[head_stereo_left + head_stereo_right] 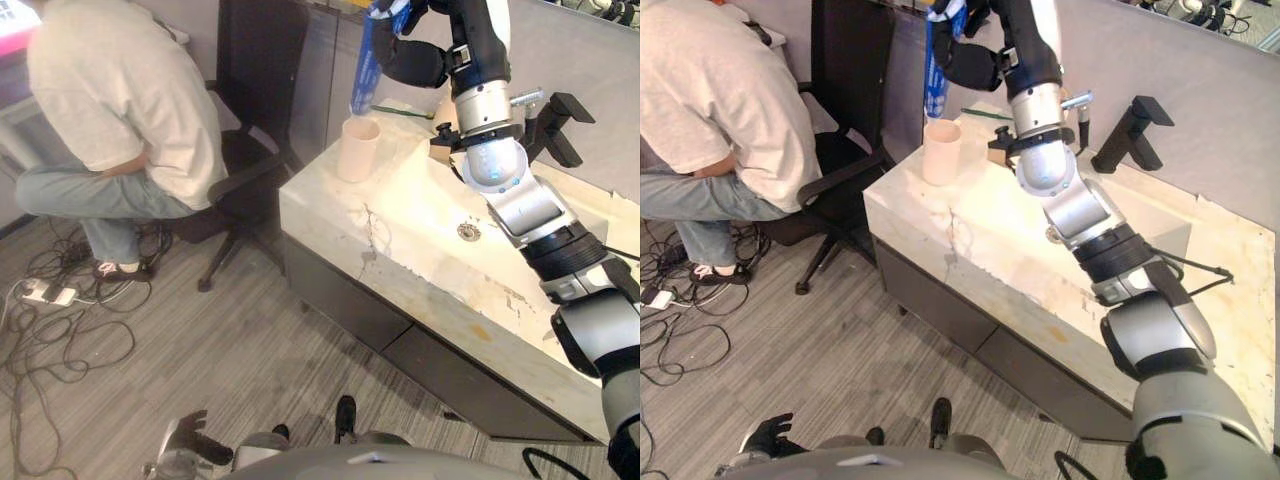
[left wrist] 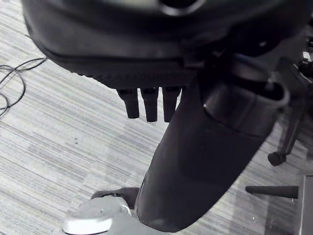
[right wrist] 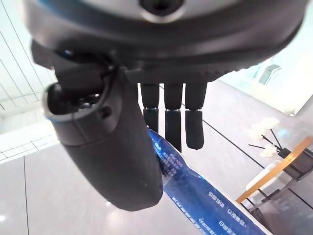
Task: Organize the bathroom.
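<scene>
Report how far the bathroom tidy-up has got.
Little looks finished: the cup stands empty near the counter's far corner. In hand: the right hand holds a blue tube above the cup, fingers curled on it. Left: lowering the tube into the cup, then the green stick lying by the sink. The left hand hangs idle at the robot's side.

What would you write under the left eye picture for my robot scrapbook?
Right hand holds a blue tube above the pink cup on the marble counter, while a person sits nearby.
</scene>
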